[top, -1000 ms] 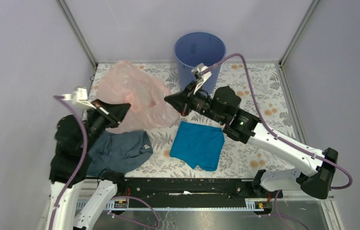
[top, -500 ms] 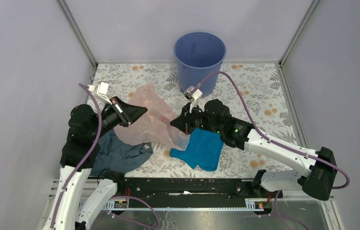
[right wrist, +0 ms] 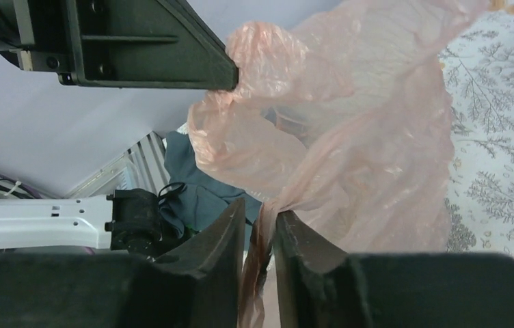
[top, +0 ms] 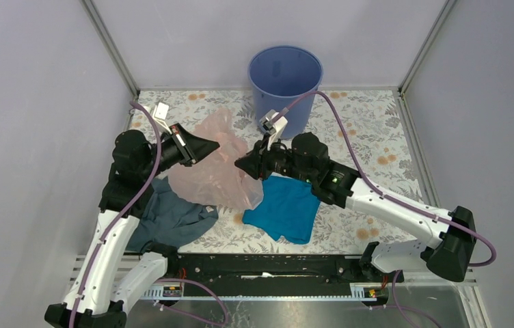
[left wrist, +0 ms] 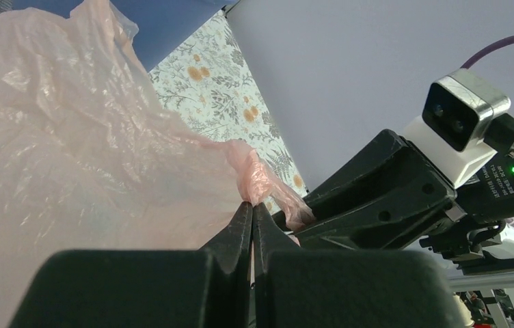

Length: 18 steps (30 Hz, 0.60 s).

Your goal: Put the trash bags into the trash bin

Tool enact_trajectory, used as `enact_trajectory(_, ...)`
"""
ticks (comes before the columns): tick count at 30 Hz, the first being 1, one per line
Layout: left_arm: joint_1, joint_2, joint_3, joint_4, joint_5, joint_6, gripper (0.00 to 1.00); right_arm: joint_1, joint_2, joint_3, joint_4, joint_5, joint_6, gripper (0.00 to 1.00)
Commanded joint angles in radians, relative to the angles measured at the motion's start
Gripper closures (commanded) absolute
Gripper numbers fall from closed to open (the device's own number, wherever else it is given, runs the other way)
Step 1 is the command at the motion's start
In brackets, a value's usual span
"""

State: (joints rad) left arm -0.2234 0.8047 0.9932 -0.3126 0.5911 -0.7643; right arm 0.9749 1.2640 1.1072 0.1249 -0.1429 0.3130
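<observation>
A thin translucent pink trash bag (top: 212,174) hangs between my two grippers, its lower part draped on the table. My left gripper (top: 217,145) is shut on a pinch of the bag's upper edge (left wrist: 268,188). My right gripper (top: 238,165) is closed on a twisted strand of the bag (right wrist: 261,225), with a narrow gap between its jaws filled by plastic. The two grippers are close together and face each other. The round blue trash bin (top: 285,76) stands upright and open at the back of the table, behind the right gripper. I can see partly into it.
A teal cloth (top: 283,208) lies flat under the right arm. A grey-blue cloth (top: 170,220) lies at the near left, partly under the bag, and shows in the right wrist view (right wrist: 203,188). The table has a floral cover (top: 370,130). Walls enclose three sides.
My left gripper has moved right and toward the back with the bag. My right gripper dipped toward the teal cloth. The bag is now bunched between them instead of spread wide.
</observation>
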Motion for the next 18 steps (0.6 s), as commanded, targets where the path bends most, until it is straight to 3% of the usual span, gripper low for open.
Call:
enact_trajectory(1,-0.002,0.011,0.018,0.069,0.017,0.012,1.00,0.001,0.039,0.042,0.091,-0.030,-0.043,0.68)
enact_trajectory(8,-0.010,0.022,0.012,0.070,0.013,-0.011,1.00,0.001,0.108,0.105,0.107,-0.037,-0.065,0.26)
enact_trajectory(12,-0.019,0.029,0.013,0.071,0.012,-0.029,1.00,0.002,0.113,0.089,0.146,-0.038,-0.062,0.14)
enact_trajectory(18,-0.087,0.054,0.035,0.070,-0.055,-0.051,1.00,0.004,0.138,0.130,0.119,0.094,-0.109,0.07)
